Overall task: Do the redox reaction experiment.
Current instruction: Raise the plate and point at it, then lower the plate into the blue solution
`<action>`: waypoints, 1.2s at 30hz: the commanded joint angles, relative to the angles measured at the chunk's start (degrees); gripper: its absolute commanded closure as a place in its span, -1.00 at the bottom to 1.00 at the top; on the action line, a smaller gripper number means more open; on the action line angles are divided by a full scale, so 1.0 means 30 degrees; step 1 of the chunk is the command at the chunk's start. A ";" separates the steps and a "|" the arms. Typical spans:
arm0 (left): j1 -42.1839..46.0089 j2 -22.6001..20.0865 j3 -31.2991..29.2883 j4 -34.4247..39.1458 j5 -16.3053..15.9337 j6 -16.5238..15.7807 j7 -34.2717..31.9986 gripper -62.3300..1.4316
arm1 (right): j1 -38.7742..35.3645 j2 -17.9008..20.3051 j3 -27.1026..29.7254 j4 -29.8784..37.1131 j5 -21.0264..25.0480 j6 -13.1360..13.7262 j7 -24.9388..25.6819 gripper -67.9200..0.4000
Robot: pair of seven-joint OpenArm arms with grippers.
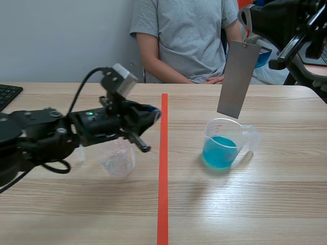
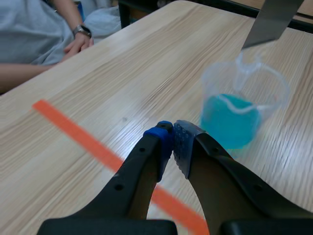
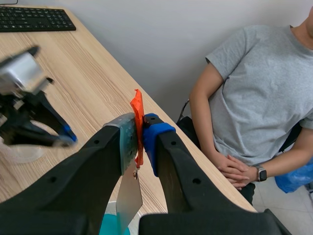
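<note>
A clear beaker (image 1: 225, 145) holding blue liquid (image 2: 234, 120) stands right of the tape line. A grey metal strip (image 1: 237, 79) hangs upright over it, its lower end just above the rim and clear of the liquid. My right gripper (image 1: 251, 26) is raised at the far right, shut on the orange tag (image 3: 138, 122) at the top of the metal strip (image 3: 129, 196). An empty clear beaker (image 1: 118, 159) stands left of the line. My left gripper (image 1: 153, 115) is moving fast above it near the line, shut on nothing (image 2: 172, 142).
A person in a grey shirt (image 1: 186, 35) sits across the table, hands (image 1: 217, 79) resting at its far edge. A black keyboard (image 1: 7, 94) lies at the far left. An orange-red tape line (image 1: 163, 168) runs down the table's middle.
</note>
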 commanded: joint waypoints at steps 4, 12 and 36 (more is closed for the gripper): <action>0.2608 -0.4328 -0.2237 0.2135 -0.0940 0.0029 -0.1683 0.83 | 0.0219 0.0299 0.0197 0.0211 0.0197 0.0102 0.0226 0.95; 1.0601 -0.9726 -0.8488 0.3687 -0.1588 0.0175 -0.2251 0.83 | 0.0219 0.0299 0.0197 0.0211 0.0189 0.0102 0.0153 0.95; 3.1234 -0.4838 -2.1077 0.5246 -0.1421 0.1093 -0.5319 0.83 | -0.0321 0.0299 0.0146 -0.1326 0.0044 0.0102 0.1151 0.95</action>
